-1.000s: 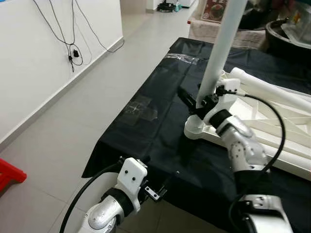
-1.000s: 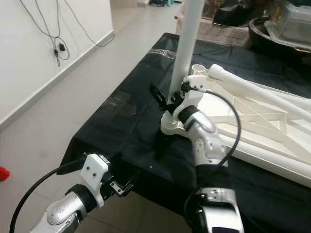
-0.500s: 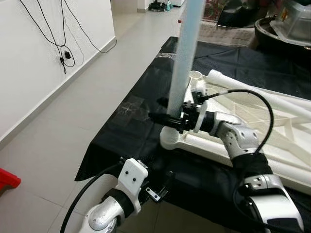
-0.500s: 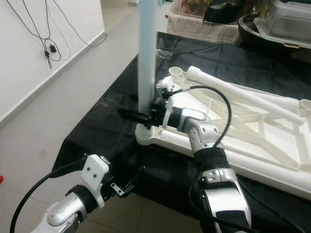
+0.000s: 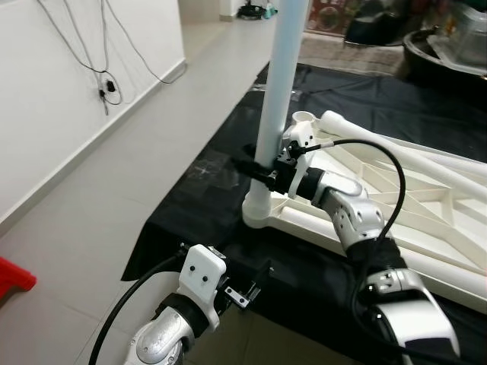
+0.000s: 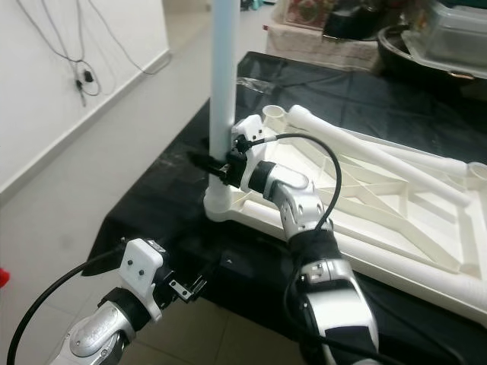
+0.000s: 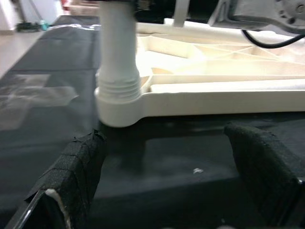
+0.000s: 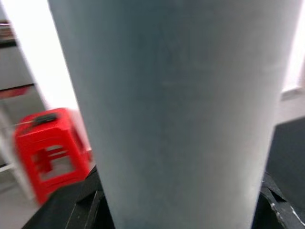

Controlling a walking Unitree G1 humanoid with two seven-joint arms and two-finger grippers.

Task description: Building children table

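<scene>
While the right gripper (image 5: 255, 169) clamps the upright leg (image 5: 275, 106), the left gripper (image 5: 247, 285) hangs spread off the cloth edge (image 5: 163, 228).

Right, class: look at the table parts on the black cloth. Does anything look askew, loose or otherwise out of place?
Nothing is clearly wrong. The white leg stands about upright in the corner socket of the upturned tabletop, with the right hand closed round it. The screw threads still showing at its base suggest it may not be fully seated.
</scene>
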